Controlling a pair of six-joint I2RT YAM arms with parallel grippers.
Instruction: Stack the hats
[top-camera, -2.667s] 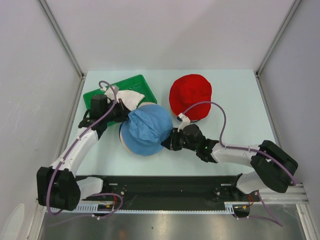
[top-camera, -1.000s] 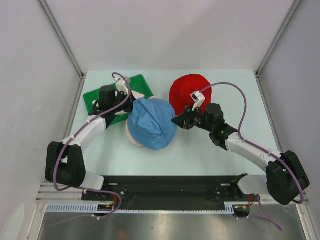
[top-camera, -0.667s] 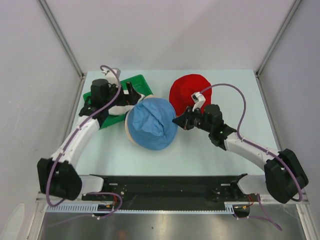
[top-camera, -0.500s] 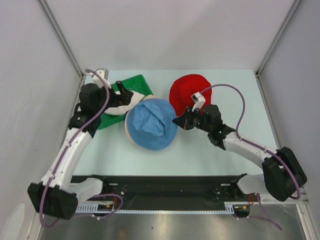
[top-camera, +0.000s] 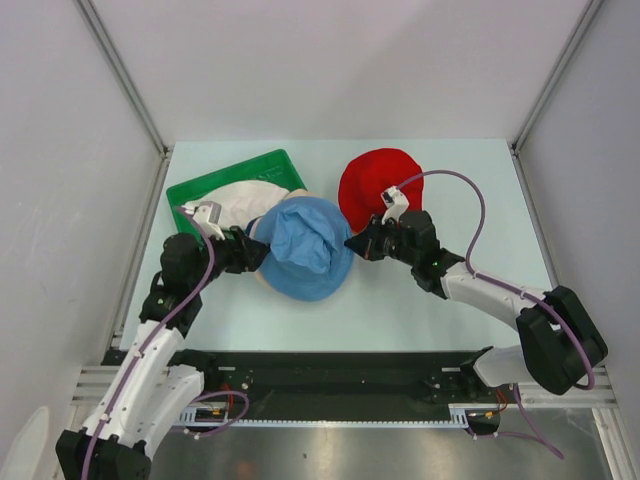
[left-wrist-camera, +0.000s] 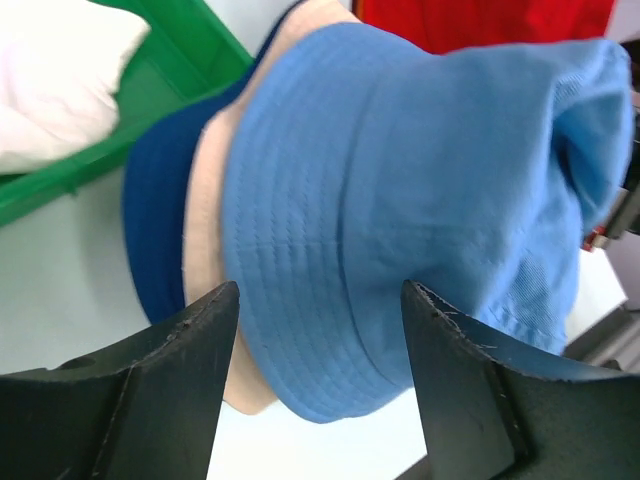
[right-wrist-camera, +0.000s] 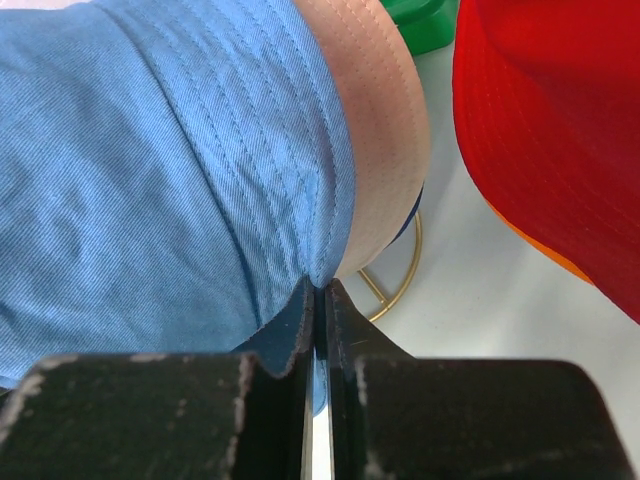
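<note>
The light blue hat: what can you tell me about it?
The light blue hat is a soft, rumpled fabric bucket hat with a stitched brim. It tops a pile over a beige hat and a navy hat, beside the green tray. The right gripper pinches its brim; the open left gripper faces its other side.

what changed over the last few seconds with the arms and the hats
The left gripper let go of the light blue hat, leaving it on the pile, and drew back toward the near edge. It now stands open at the left side of the light blue hat. The right gripper closed on that hat's right brim. The red hat stayed where it was.
</note>
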